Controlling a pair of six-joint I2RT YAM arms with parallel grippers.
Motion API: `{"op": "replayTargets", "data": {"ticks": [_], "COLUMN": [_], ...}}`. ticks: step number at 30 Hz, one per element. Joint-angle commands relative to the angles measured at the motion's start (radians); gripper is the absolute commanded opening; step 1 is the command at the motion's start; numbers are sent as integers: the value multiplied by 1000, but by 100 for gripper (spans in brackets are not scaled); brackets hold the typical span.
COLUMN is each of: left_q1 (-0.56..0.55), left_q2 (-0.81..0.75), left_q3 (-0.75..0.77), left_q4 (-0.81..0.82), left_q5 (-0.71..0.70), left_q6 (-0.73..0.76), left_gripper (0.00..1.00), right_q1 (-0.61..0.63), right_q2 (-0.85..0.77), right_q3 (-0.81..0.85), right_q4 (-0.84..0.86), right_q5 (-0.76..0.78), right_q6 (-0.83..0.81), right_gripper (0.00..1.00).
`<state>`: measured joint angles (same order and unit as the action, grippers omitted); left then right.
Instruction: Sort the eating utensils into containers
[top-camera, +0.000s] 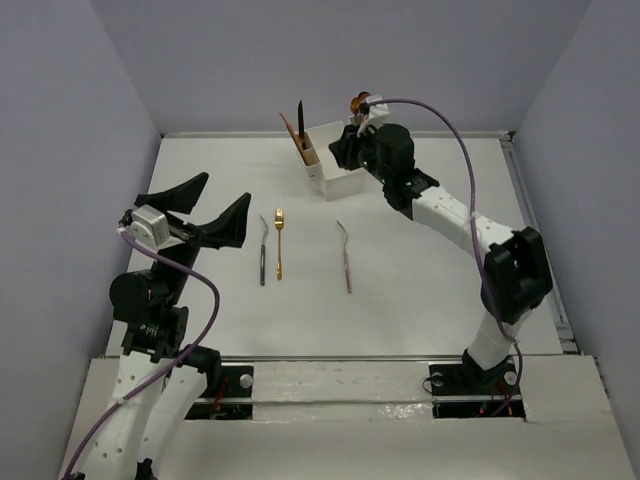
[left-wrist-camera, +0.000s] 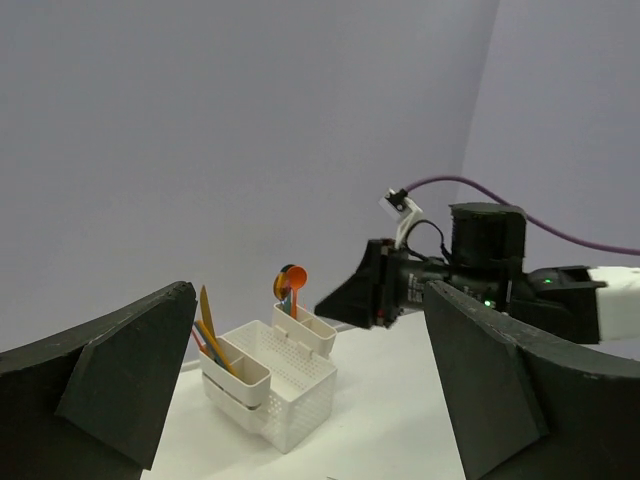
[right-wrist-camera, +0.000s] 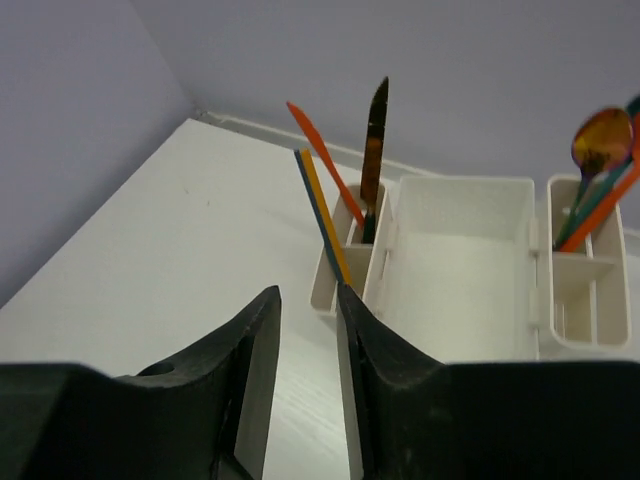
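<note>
- Lavender walls surround a white tabletop (top-camera: 430, 290). Near its far edge stands a small white plastic box (top-camera: 340, 182) with one large square compartment and narrow side pockets.
- Your right gripper (right-wrist-camera: 307, 295) hangs just above that box, by one narrow pocket. Its fingers are a narrow slot apart with nothing between them.
- That pocket holds a dark knife blade (right-wrist-camera: 375, 140), a slim orange piece (right-wrist-camera: 318, 140) and a yellow-and-teal stick (right-wrist-camera: 320, 205), all leaning upright. The opposite pocket holds an orange-bowled spoon (right-wrist-camera: 600, 140) among coloured handles.
- Your left gripper (top-camera: 225, 190) hovers at the left of the table, fingers spread wide and empty.
- Three pieces lie flat mid-table: a gold fork (top-camera: 279, 243), a black-handled silver utensil (top-camera: 263, 252) just beside it, and a purple-handled utensil (top-camera: 346, 262) well apart to the right.
- Judged from this, a drop into the pocket looks finished, and fetching the next piece is the step in hand.
- Your next move calls for lifting the right arm clear of the standing handles, then coming down across the thin shaft of the purple-handled utensil. It lies flat, so expect a shallow, slip-prone pinch.
</note>
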<state>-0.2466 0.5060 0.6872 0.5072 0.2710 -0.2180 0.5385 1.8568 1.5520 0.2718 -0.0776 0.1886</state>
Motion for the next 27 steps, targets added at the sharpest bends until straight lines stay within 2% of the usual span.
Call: {"op": "replayTargets", "data": {"ticks": [1,5,7,11,24,27], "left_q1": [7,7,7,7,7,7], "left_q2": [-18,-27,-29,-38,-40,-40], "left_q3": [25,21,21,21,21,20], "left_q4": [54,54,54,54,54,54], "left_q5": [23,30,33,31,36,36], "left_q6": [-1,-3,-3,-3,-3,-3], "left_gripper": [99,99,99,99,99,99], "right_q1": [41,77,97,124,187,187], "right_q2": [-154,-238,-246,-217,13,34], "right_q3": [-225,-365,-398,-432,-299,-288], "right_q4": [-242,-390,-468,-517,-559,-588], "right_q5": [129,163,199,208,232,259], "right_q6": [78,118,120,143,152,155], "right_gripper": [41,49,51,51,51,47]}}
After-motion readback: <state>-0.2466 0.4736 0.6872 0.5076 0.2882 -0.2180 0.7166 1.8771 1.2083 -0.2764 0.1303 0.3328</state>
